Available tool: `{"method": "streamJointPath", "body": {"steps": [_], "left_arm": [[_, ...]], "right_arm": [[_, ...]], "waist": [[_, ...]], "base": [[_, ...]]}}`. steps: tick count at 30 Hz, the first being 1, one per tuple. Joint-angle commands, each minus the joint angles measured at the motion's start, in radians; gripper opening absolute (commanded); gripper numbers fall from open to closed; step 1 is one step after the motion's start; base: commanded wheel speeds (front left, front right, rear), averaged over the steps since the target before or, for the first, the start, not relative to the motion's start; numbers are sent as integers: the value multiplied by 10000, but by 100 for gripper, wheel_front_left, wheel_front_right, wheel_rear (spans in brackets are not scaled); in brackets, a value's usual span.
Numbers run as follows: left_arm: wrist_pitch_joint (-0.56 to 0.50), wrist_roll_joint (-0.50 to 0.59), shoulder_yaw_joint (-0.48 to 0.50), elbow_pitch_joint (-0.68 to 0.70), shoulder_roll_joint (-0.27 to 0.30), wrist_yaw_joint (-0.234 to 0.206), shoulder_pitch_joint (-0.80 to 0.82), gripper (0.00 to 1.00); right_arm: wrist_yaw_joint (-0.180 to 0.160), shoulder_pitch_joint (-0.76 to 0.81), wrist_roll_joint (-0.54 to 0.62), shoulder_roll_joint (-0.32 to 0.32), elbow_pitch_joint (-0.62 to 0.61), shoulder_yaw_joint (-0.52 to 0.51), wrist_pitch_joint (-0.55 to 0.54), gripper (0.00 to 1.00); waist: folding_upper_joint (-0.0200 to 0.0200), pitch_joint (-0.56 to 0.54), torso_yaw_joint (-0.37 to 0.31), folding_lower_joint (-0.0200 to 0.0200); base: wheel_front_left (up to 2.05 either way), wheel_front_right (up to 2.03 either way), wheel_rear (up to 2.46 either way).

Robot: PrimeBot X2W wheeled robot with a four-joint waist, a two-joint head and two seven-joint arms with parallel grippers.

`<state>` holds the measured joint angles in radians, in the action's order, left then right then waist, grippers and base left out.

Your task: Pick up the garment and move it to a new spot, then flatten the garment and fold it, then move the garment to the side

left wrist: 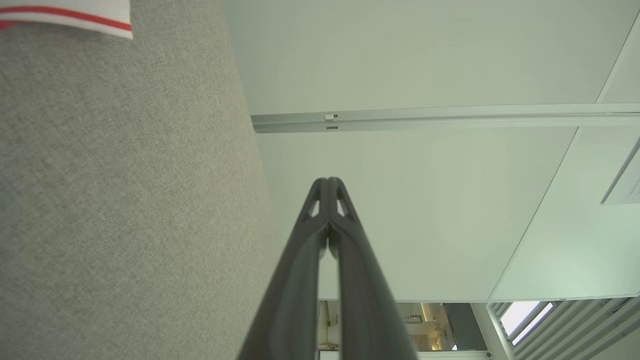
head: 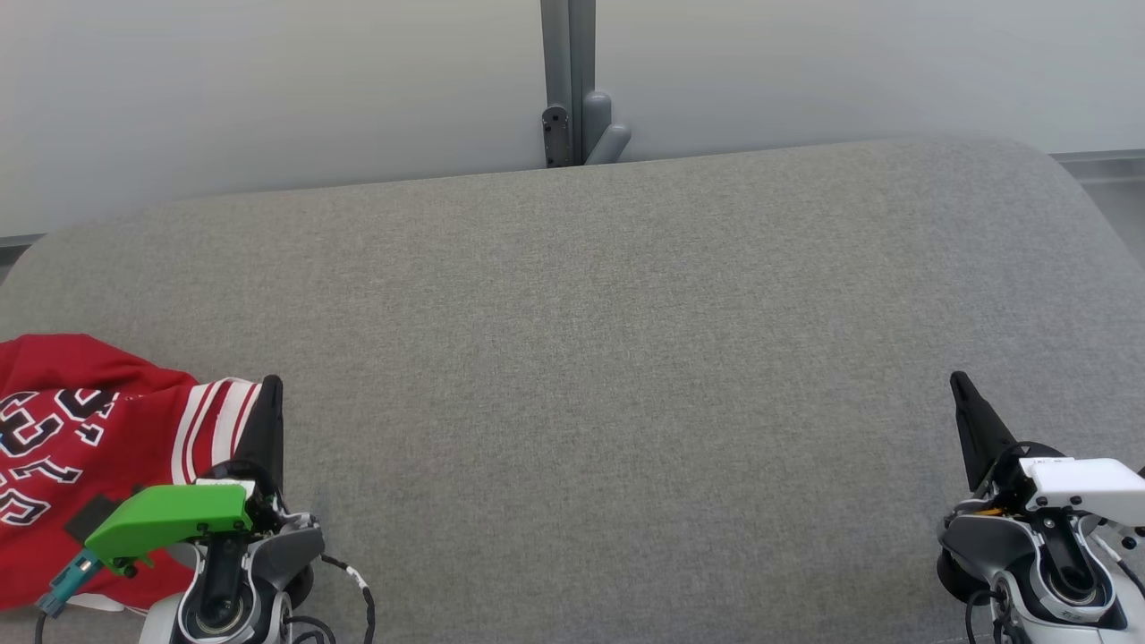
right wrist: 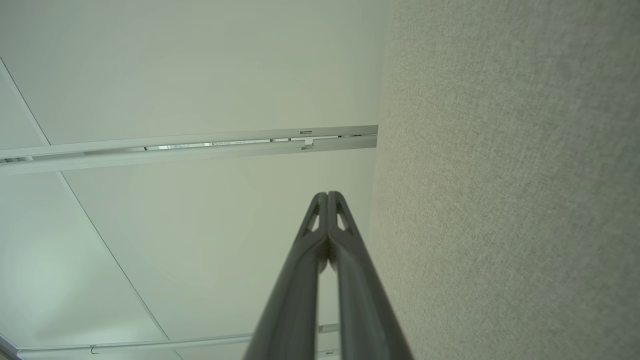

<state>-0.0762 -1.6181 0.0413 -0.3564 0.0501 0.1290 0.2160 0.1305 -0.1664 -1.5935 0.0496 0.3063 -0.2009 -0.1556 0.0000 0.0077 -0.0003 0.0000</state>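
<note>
I am pressing my left pincer [head: 271, 386] and right pincer [head: 959, 385] together, both empty. The red jersey [head: 80, 429] is lying just left of my left pincer.

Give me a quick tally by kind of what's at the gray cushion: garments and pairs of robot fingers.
Garments: 1, the red garment at lower left
Pairs of fingers: 2, left fingers and right fingers, both shut and empty
Total: 3
</note>
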Motion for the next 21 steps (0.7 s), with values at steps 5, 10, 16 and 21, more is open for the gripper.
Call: {"method": "streamJointPath", "body": {"steps": [5, 10, 16, 21], "left_arm": [[28, 20, 10, 12, 6, 62, 133, 0], [28, 20, 10, 12, 6, 62, 133, 0], [28, 21, 10, 13, 6, 62, 133, 0], [28, 21, 10, 13, 6, 62, 133, 0]], "right_arm": [[4, -70, 21, 10, 15, 3, -5, 0], [4, -70, 21, 10, 15, 3, -5, 0], [4, -70, 21, 10, 15, 3, -5, 0], [4, -70, 21, 10, 15, 3, -5, 0]], "waist": [[0, 0, 0, 0], [0, 0, 0, 0], [0, 0, 0, 0], [0, 0, 0, 0]], "base": [[0, 0, 0], [0, 0, 0], [0, 0, 0], [0, 0, 0]]}}
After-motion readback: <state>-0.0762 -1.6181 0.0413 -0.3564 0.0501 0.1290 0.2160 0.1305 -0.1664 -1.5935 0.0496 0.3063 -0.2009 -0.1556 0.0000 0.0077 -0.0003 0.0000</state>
